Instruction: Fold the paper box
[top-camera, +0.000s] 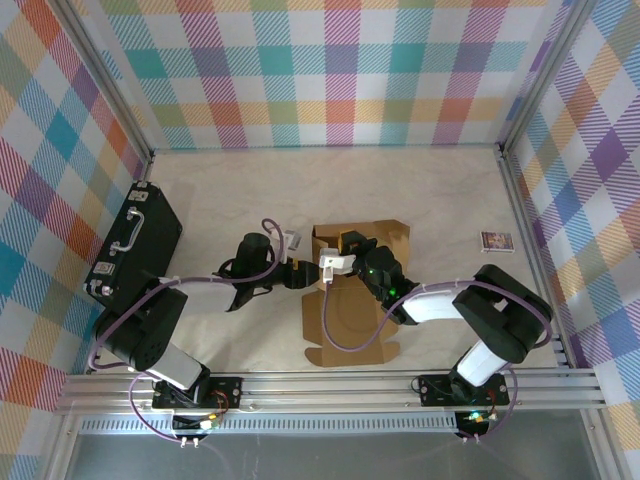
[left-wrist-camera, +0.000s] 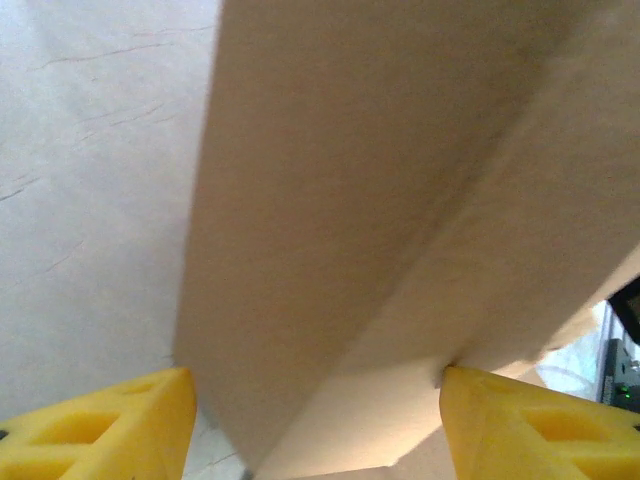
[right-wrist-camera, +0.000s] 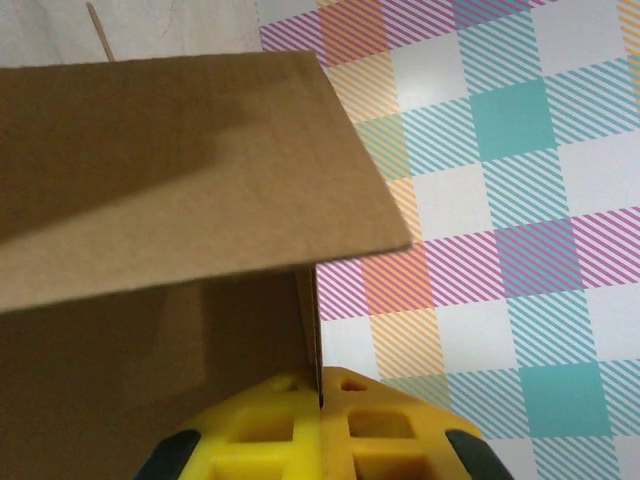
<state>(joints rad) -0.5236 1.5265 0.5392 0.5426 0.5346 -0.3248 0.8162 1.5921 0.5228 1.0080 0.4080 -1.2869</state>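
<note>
A plain brown corrugated cardboard paper box (top-camera: 355, 315) sits half-formed at the middle of the pale marbled table (top-camera: 230, 180). Its flat sheet lies toward the near edge and its raised walls stand farther back. The left gripper (left-wrist-camera: 318, 430) has its yellow fingers (left-wrist-camera: 100, 430) spread wide with a cardboard fold between them. The close view is blurred, so whether they press the fold is unclear. The right gripper (right-wrist-camera: 320, 385) is pinched tight on a thin upright wall of the box. A black hard case with a handle (top-camera: 135, 250) rests by the left edge. A tiny printed packet (top-camera: 497, 241) lies near the right edge.
</note>
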